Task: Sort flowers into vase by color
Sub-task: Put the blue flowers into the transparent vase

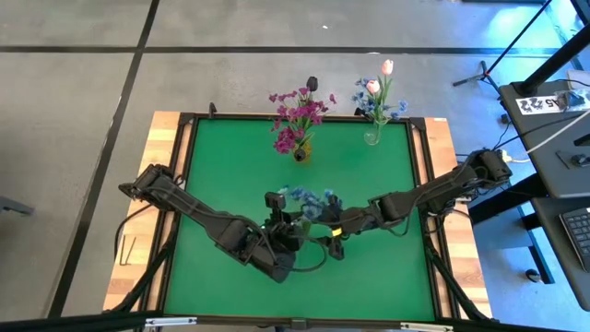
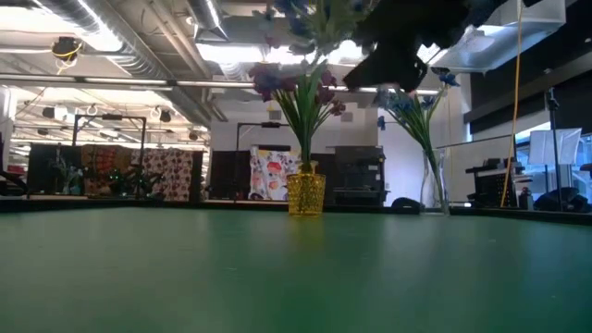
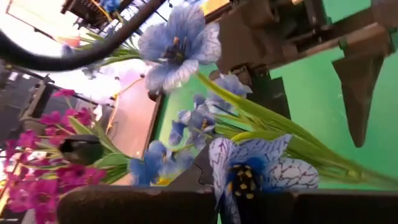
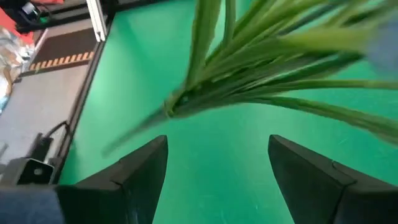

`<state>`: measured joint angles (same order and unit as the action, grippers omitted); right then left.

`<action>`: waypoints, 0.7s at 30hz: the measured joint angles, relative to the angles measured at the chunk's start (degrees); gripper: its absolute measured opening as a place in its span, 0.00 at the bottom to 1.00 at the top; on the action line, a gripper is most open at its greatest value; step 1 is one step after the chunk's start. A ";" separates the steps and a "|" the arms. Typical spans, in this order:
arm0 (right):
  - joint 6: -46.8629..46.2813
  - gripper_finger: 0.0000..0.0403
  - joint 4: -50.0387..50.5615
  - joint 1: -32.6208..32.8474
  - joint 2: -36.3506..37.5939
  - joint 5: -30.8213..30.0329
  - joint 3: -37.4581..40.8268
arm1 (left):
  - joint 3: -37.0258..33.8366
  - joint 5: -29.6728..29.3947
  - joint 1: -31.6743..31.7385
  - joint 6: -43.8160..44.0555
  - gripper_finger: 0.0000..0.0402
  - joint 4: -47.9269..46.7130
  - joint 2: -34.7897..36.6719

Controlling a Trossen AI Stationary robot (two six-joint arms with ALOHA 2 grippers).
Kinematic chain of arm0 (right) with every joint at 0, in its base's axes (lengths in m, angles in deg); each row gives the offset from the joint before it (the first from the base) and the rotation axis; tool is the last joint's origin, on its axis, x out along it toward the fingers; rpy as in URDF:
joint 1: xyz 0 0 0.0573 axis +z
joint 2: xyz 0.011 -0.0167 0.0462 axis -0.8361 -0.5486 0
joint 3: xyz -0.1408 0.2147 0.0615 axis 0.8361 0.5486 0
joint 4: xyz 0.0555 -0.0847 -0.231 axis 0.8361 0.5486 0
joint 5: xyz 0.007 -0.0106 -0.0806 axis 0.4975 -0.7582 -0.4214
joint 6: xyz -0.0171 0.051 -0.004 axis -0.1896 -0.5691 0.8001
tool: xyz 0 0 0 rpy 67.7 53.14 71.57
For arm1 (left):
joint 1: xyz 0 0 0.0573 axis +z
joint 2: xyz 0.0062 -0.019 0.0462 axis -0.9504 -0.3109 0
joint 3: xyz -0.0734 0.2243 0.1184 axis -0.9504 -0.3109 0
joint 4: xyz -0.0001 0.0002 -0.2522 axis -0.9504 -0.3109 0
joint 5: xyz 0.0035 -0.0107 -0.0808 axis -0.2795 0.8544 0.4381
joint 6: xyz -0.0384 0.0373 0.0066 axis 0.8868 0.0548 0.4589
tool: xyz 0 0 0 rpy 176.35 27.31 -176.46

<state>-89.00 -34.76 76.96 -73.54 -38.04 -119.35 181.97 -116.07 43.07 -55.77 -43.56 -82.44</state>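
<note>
Above the centre of the green table (image 1: 230, 184), the left gripper (image 1: 288, 224) is clamped on a blue flower spray (image 1: 309, 201) lifted clear of the surface, while the right gripper (image 4: 217, 168), jaws spread wide and holding nothing, sits just beside the spray's green stem (image 4: 249, 93). At the far edge stand a gold vase (image 2: 306, 194) of magenta flowers (image 1: 295, 115) and, well apart, a clear vase (image 2: 433, 190) holding blue sprays and pale tulips (image 1: 380, 76). Open mat lies between the grippers and both vases.
</note>
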 joint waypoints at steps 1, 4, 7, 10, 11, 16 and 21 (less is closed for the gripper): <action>-0.01 0.68 0.33 0.00 0.74 -0.02 0.00 | 0.37 -0.35 0.00 0.00 0.00 -0.28 0.00; -0.11 0.68 0.65 0.00 3.14 -0.08 0.00 | 1.08 -1.82 -0.02 -0.03 0.00 -0.92 0.00; -0.44 0.68 1.11 0.03 4.97 -0.84 0.00 | 1.17 -3.24 0.04 -0.05 0.00 -0.88 0.02; -1.11 0.68 1.23 0.04 5.40 -3.98 0.00 | 1.17 -6.66 0.04 -0.06 0.00 -0.61 0.02; -1.36 0.68 1.27 0.04 5.36 -5.18 0.00 | 1.17 -7.76 0.04 -0.19 0.00 -0.04 0.02; -1.50 0.68 -1.88 -1.18 4.39 -5.49 0.02 | 1.17 -9.80 0.48 -3.36 0.00 5.06 0.02; -0.59 0.68 -6.91 -1.51 4.46 -5.47 -0.02 | 1.17 -9.91 0.59 -8.43 0.00 11.08 0.02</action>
<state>-89.58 -41.66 75.45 -69.09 -43.51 -119.37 183.14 -125.98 43.66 -64.19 -32.48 -82.42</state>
